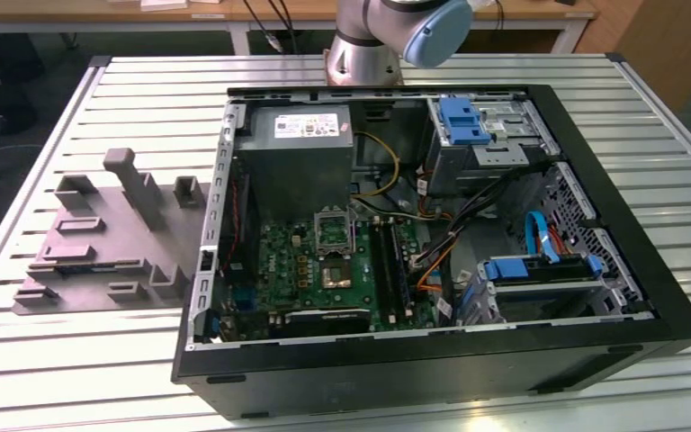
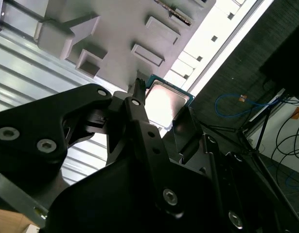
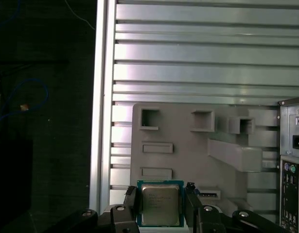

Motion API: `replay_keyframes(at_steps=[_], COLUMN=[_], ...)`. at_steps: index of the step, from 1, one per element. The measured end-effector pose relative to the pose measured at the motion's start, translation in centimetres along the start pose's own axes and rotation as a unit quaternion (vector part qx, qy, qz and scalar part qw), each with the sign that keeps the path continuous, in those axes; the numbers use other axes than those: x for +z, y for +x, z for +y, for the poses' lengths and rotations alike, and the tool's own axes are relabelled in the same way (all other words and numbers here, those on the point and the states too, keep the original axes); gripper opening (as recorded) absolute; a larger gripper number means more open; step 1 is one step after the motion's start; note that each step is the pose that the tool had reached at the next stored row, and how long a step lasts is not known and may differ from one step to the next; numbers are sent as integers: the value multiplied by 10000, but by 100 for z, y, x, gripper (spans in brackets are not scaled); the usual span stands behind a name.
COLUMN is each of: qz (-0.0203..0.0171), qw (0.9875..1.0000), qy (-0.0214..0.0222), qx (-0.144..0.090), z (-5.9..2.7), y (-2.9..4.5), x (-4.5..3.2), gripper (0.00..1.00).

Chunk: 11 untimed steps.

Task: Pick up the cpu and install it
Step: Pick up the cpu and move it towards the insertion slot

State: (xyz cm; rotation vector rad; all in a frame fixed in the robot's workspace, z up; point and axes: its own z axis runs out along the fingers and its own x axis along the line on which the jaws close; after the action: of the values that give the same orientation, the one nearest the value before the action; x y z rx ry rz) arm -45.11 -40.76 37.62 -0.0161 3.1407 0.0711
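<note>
The cpu [image 3: 160, 203] is a flat square chip with a silvery metal top and a thin greenish rim. It sits between the two black fingers [image 3: 131, 201] of my gripper [image 3: 160, 196], which press on its opposite edges. In the second wrist view the cpu [image 2: 169, 97] shines brightly at the fingertips of the gripper [image 2: 161, 104]. The held chip hangs well above the grey fixture plate [image 3: 188, 155], near that plate's edge. The computer case [image 1: 442, 234] lies open on the table.
The grey fixture plate [image 1: 105, 243], with raised blocks and pockets, lies on the slatted metal table [image 1: 141, 99] at the exterior view's left of the case. Inside the case are the green motherboard [image 1: 321, 270] with its metal-framed socket [image 1: 331, 227], a grey power supply [image 1: 303, 135] and blue drive bays [image 1: 538, 270].
</note>
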Motion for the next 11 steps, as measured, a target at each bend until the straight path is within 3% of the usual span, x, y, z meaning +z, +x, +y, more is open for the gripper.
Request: replay_keyframes(at_steps=[11], qz=[0], qw=[10000], qy=[10], qx=[0], z=[7], y=[0], x=[-68], gripper=[47])
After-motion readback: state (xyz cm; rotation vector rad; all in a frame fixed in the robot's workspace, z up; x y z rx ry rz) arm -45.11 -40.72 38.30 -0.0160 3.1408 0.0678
